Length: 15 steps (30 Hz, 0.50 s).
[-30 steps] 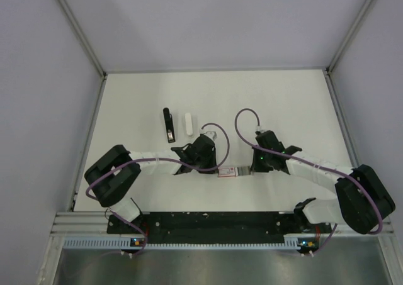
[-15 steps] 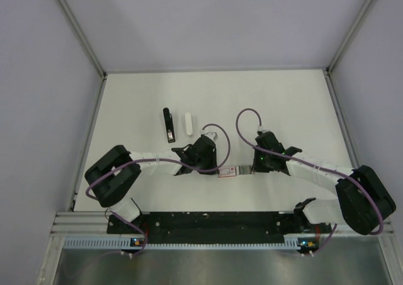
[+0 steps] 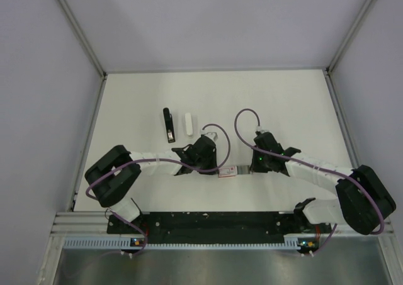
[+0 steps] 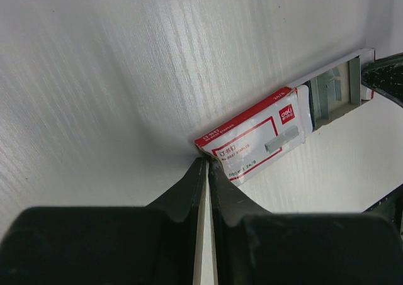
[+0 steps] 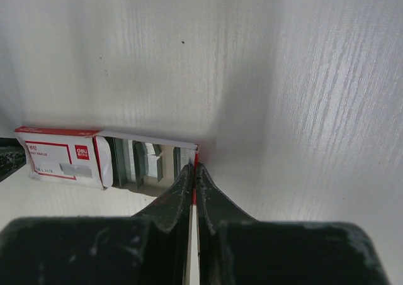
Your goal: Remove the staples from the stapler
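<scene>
- The staples [image 3: 170, 134] show as a short grey strip at the near end of the black bar [image 3: 167, 118], on the far left part of the table [image 3: 283, 102]. The top view is too small to tell whether the strip lies on the bar or just beside it.
- A white piece [image 3: 187, 122] lies just beside the bar, parallel to it. Both are well apart from the two arms, and no finger touches them.
- The left gripper [image 4: 206, 162] is closed together on one corner of the red-and-white box [image 4: 258, 140], so it pinches the outer sleeve.
- The right gripper [image 5: 193, 167] is clamped on the end wall of the inner tray [image 5: 151, 140], at the opposite end of the box.
- The tray stands partly drawn out of the sleeve, and grey staple blocks [image 5: 135, 162] are visible inside it.
- My judgement: the step in hand is the opening of the box, probably so that it can receive the strip. The unloading itself looks close to done or already done, but I cannot confirm this from here.
- What seems left: to open the tray enough, to let go of the box with one arm, to fetch the grey strip from beside the bar and to lay it in the tray.
</scene>
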Each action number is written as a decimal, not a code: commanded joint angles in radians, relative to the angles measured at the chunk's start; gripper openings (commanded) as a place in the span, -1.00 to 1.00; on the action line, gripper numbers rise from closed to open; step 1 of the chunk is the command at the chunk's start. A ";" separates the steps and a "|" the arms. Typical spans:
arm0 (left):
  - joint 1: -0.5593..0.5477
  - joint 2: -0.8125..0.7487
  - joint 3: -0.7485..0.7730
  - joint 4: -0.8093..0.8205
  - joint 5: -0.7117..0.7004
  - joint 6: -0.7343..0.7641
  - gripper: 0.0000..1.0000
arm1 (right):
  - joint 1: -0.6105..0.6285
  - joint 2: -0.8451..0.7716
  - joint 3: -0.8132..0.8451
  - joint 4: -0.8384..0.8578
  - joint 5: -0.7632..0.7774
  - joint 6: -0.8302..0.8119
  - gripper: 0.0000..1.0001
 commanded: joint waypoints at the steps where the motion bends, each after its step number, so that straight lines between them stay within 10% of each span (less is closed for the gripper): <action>1: -0.006 0.003 0.032 0.006 -0.018 -0.005 -0.79 | 0.017 -0.013 0.002 0.032 -0.005 0.006 -1.00; 15: -0.006 0.008 0.036 0.003 -0.027 -0.007 -0.80 | 0.029 -0.055 -0.042 0.022 -0.006 0.003 -1.00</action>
